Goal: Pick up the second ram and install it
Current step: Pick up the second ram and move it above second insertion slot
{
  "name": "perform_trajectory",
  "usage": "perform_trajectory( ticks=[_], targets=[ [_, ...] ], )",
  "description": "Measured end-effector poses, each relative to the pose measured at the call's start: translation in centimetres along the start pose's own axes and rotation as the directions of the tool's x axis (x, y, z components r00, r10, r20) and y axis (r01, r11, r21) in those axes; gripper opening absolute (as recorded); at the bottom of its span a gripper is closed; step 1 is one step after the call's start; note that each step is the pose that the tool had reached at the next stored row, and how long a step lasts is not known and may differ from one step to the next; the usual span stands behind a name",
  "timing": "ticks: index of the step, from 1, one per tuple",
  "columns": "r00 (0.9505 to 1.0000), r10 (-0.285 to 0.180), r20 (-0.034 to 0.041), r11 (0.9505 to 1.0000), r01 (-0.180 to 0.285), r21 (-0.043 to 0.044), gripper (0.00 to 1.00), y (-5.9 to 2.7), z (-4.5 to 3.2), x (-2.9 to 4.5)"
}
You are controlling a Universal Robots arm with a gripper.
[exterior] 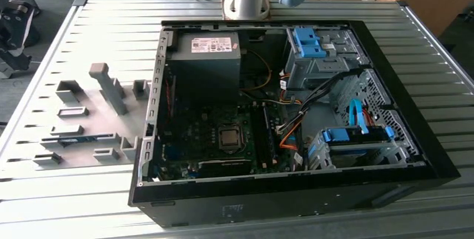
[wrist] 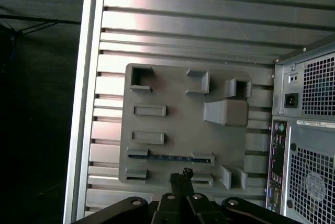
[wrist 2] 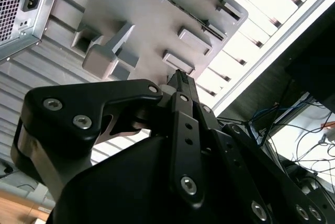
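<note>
Clear from above over the ram stick point(wrist: 170, 157); low blocks point(wrist: 137, 153) hug both its ends, tall post point(wrist: 225, 113) stands nearby, computer case point(wrist: 306, 130) wall just beside the plate point(wrist: 178, 124).

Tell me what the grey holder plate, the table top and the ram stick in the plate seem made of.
Grey holder plate: probably plastic, moulded or printed; matt, uniformly grey, with blocky raised pockets.
Table top: metal, likely aluminium; ribbed slats with bright brushed glare.
Second ram: looks like circuit board, a thin blue-green strip seated edge-up in a slot; finish too small to tell.
</note>
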State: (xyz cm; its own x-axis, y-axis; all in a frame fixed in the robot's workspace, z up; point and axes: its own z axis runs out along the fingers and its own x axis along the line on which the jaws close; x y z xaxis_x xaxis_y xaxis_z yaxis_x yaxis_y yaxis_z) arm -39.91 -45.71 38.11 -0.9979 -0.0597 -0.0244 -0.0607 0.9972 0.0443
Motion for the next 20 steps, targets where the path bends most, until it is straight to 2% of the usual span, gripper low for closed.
perform_trajectory(
  ticks=[12, 20],
  targets=[
    [1.0, -0.007, -0.0003, 1.0, 0.007, -0.0002, 0.1, -0.02, 0.0, 0.02],
    [0.9966, -0.082, -0.0035, 0.9966, 0.082, -0.0022, 0.1, -0.09, 0.0, 0.13]
  ],
)
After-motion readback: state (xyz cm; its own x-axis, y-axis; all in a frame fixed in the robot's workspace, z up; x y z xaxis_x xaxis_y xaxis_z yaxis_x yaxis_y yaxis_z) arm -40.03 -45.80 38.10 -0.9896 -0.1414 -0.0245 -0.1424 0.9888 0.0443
